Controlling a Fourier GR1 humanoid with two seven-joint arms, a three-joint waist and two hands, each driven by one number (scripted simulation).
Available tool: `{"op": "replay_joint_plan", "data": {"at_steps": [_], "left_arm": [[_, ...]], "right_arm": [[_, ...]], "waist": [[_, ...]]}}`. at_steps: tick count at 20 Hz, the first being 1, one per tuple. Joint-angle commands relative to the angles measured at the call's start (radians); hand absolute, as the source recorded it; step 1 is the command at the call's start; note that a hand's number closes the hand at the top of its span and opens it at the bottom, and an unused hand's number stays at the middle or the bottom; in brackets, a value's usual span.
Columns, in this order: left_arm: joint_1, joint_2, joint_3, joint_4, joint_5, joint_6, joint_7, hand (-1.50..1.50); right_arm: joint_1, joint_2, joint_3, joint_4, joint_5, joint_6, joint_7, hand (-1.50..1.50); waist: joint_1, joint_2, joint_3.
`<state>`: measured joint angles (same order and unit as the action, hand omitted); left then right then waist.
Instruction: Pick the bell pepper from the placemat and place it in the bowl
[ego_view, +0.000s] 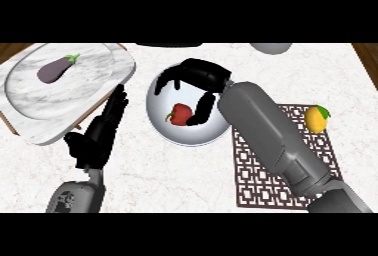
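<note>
Since pepper lies inside bowl, left of centre, I read the step as let-go and pull-out. Right robot hand hangs over the bowl's far rim and looks released: its fingers droop at the upper left, apart from the pepper, and the thumb points down just beside the pepper's right side, maybe touching, with nothing curled round it. To do it well I'd open the thumb away from the pepper first, then lift straight up before swinging back toward the mat, so nothing drags the pepper up the wall or tips the bowl. Forearm crosses the mat's left edge, so I'd watch the yellow fruit on the mat's far corner when retracting. Left robot hand rests open on the table left of the bowl, fingers up; leave it. Eggplant on the plate is not involved.
</note>
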<state>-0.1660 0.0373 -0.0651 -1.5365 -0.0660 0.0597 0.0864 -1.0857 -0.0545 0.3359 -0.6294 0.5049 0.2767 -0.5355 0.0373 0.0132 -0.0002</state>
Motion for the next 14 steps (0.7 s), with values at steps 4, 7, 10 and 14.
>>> {"op": "replay_joint_plan", "data": {"at_steps": [4,7,10,14], "left_arm": [[-0.033,0.017,0.028,-0.006,0.015,-0.007,0.027,0.00],[0.020,0.017,0.021,0.003,0.006,-0.013,-0.038,0.00],[0.014,-0.010,-0.006,-0.031,-0.020,0.022,0.020,0.00],[0.043,0.007,0.007,-0.023,-0.007,-0.003,-0.017,0.00]], "right_arm": [[-0.070,0.014,-0.123,0.145,-0.101,0.110,-0.186,-1.50],[-0.074,0.009,-0.202,0.156,-0.166,0.118,-0.203,-1.50],[-0.060,-0.060,-0.251,0.166,-0.200,0.167,-0.240,-1.50],[-0.151,-0.035,-0.313,0.238,-0.252,0.231,-0.105,-1.50]], "waist": [[-0.006,-0.002,0.000],[-0.011,-0.004,0.000],[-0.019,-0.008,0.001],[-0.014,-0.008,0.000]]}}
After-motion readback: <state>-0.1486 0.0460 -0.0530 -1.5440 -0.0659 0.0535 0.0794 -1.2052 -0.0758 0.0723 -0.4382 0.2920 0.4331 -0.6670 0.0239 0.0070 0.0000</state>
